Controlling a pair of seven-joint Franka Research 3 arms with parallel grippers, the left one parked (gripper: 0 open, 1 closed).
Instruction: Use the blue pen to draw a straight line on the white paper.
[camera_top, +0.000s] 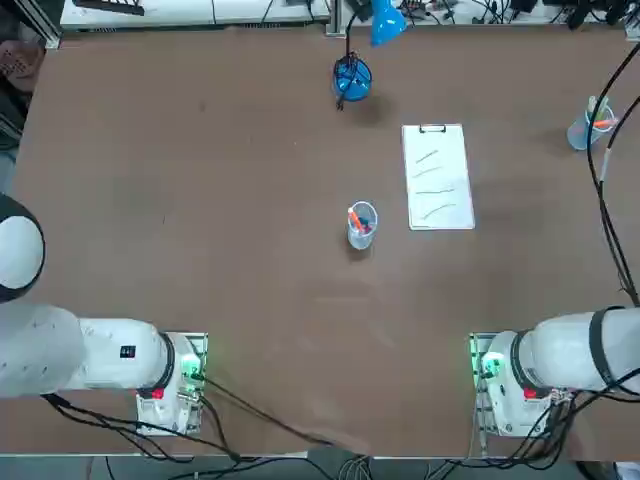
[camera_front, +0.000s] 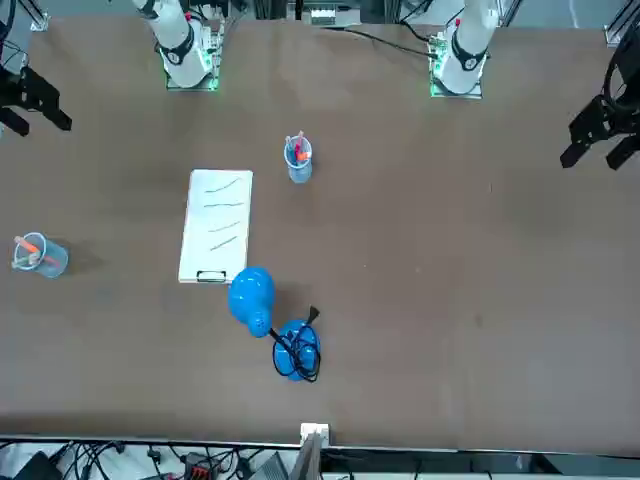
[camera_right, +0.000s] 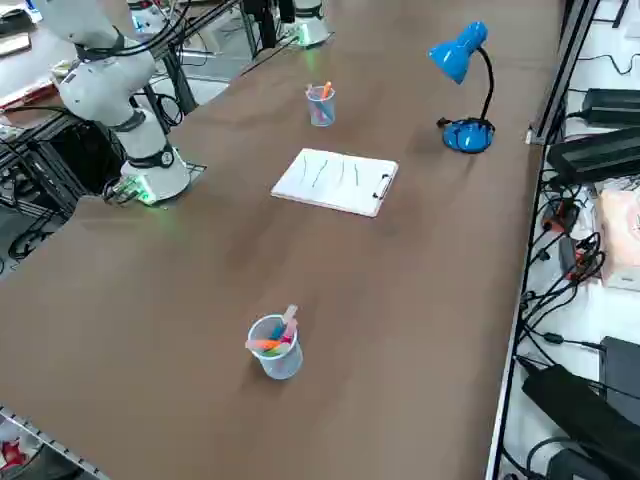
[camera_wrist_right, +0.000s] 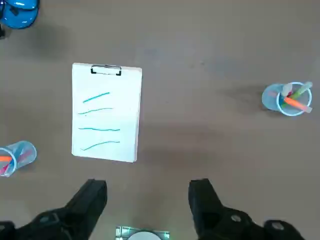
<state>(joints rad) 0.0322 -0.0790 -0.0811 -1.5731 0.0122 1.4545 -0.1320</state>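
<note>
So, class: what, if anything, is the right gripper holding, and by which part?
Nothing. The right gripper hangs open and empty above the table, near the white paper.

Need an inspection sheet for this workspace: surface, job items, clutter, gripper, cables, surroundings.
Surface: brown table, flat.
Job's things: white paper clipped at its far edge, four pen strokes on it; blue pen not told apart, pens stand in a clear cup beside the paper.
Clutter: second pen cup; blue desk lamp.
Grippers: right gripper open, empty, raised above the table.
Cables: black cable over the right edge.
Surroundings: electronics beyond the table.
</note>
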